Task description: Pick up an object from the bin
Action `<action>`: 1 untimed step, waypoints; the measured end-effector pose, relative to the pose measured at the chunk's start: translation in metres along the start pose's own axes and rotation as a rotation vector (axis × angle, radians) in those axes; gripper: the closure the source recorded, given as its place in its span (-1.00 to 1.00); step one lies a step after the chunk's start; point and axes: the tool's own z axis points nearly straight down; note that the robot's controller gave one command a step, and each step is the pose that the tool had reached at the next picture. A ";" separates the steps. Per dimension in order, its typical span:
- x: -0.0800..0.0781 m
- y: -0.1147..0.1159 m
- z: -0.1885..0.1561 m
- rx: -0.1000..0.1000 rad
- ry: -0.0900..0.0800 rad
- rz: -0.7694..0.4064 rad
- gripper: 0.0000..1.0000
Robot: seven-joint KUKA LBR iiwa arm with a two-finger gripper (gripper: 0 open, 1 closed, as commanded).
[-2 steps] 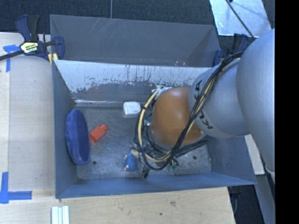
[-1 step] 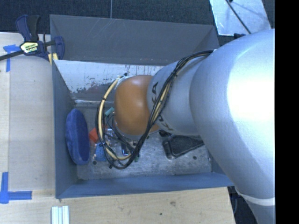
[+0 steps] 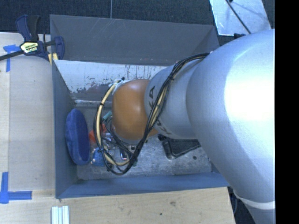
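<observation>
grey metal made the bin (image 3: 135, 41), and its floor was scratched and worn. the big silver arm (image 3: 224, 101) came in from the right and covered much of the right half of the bin. at its wrist sat a rounded orange cover (image 3: 131, 108), with yellow and black cables (image 3: 100, 111) looping around it and down toward the floor. below this cover the end effector (image 3: 110, 146) was low in the left front part of the bin, among its own cables. whether it was spread or pressed together i could not tell, because the wrist hid it.

a blue oval thing (image 3: 77, 136), soft-looking, lay along the left wall, just beside the end effector on its left. between the two was a small orange piece (image 3: 92, 137), and a small blue piece (image 3: 96, 157) lay near the front wall, close under the end effector. which of these it was at, i could not tell. a flat black thing (image 3: 180, 147) lay on the floor further right, partly under the arm, apart from the others.
</observation>
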 end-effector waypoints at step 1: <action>-0.003 -0.003 -0.210 -0.002 -0.004 -0.019 1.00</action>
